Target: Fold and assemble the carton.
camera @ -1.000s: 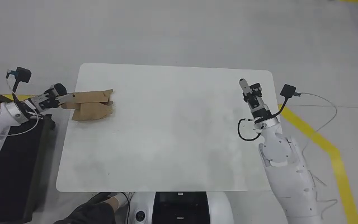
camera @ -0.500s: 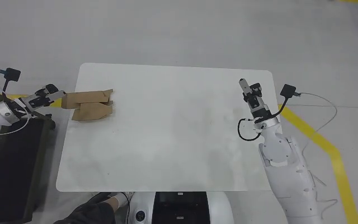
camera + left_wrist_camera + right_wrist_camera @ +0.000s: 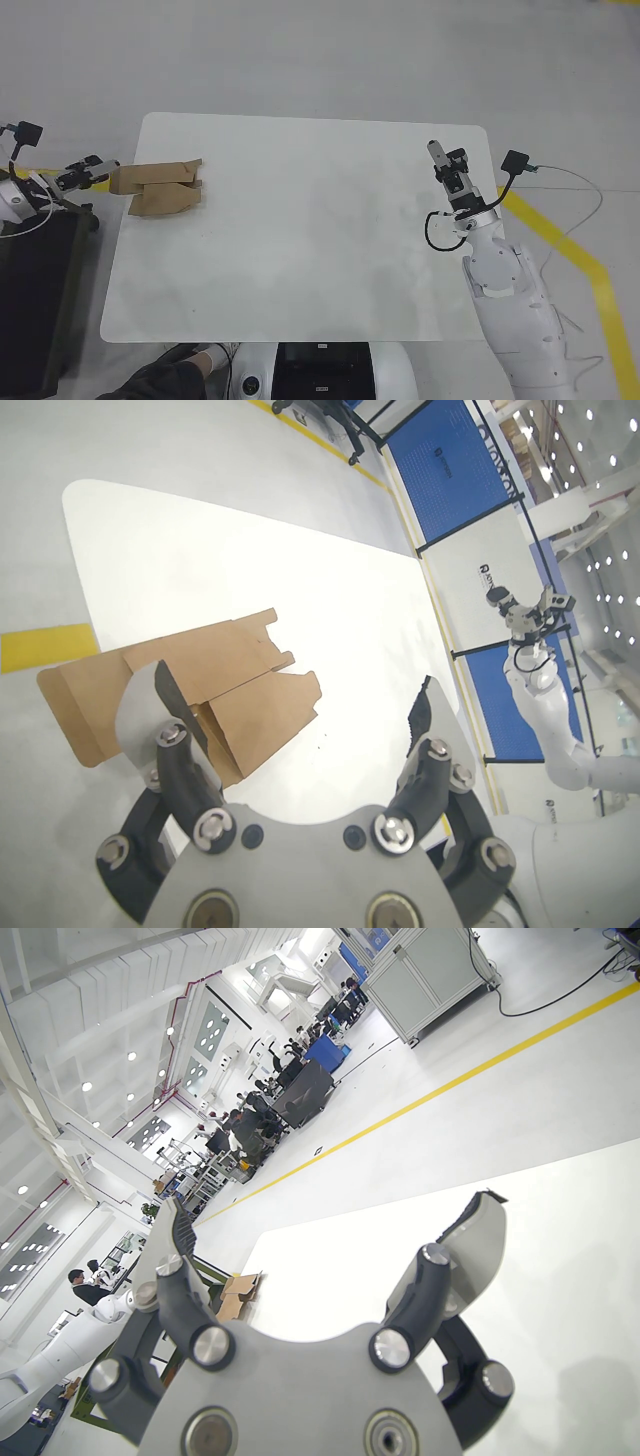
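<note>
White table (image 3: 300, 230), flattened carton (image 3: 160, 187) overhanging its far-left edge.
Left wrist view reveals left gripper (image 3: 292, 680) spread open, just off the carton after backing away leftward; right gripper (image 3: 330, 1205), also open, hangs above the table's right side.

carton (image 3: 225, 660) corner hidden behind left tool (image 3: 294, 677) finger

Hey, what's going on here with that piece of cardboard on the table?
A two-armed robot is set to fold a flat brown carton. It lies unassembled at the left edge of the white table, with one end hanging over. The left gripper sits open just off that end, not clamped on it. The right gripper, also open, is above the table's right side, well away from the carton. No folding shows yet.
</note>
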You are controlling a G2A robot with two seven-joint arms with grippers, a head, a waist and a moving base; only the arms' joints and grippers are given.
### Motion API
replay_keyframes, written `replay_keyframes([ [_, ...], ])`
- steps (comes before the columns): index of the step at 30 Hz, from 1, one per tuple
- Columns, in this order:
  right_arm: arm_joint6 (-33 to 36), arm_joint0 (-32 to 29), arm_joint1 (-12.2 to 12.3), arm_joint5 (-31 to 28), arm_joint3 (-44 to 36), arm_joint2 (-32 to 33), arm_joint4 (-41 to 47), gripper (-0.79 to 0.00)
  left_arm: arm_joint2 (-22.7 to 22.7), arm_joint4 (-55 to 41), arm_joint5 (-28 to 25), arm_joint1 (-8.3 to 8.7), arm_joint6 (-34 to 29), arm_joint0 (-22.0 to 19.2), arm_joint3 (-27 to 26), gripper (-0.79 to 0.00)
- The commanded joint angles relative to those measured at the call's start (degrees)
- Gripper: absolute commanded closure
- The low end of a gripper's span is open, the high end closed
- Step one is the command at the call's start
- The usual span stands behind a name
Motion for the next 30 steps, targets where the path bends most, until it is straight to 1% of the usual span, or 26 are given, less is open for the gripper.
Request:
replay_keyframes([
  [1,0.00,0.00,0.00,0.00,0.00,0.00,0.00,-0.785,-0.04,-1.17,2.01,-0.27,-2.34,-1.48,2.77,-0.785],
  [5,0.00,0.00,0.00,0.00,0.00,0.00,0.00,-0.785,0.42,-2.29,4.28,-1.06,-5.95,-4.55,8.69,-0.785],
  [8,0.00,0.00,0.00,0.00,0.00,0.00,0.00,-0.785,1.32,-1.51,6.34,-1.98,-6.46,-7.42,13.10,-0.785],
  [13,0.00,0.00,0.00,0.00,0.00,0.00,0.00,-0.785,4.24,-1.76,10.17,-4.56,-9.55,-12.77,19.81,-0.785],
  [17,0.00,0.00,0.00,0.00,0.00,0.00,0.00,-0.785,6.74,-2.39,11.96,-7.18,-11.30,-16.69,25.55,-0.785],
  [19,0.00,0.00,0.00,0.00,0.00,0.00,0.00,-0.785,7.95,-1.81,12.13,-8.45,-11.35,-18.47,27.98,-0.785],
  [24,0.00,0.00,0.00,0.00,0.00,0.00,0.00,-0.785,10.68,1.43,11.83,-11.26,-8.76,-21.94,33.26,-0.785],
  [30,0.00,0.00,0.00,0.00,0.00,0.00,0.00,-0.785,12.67,3.82,11.54,-13.93,-7.37,-24.51,37.09,-0.785],
])
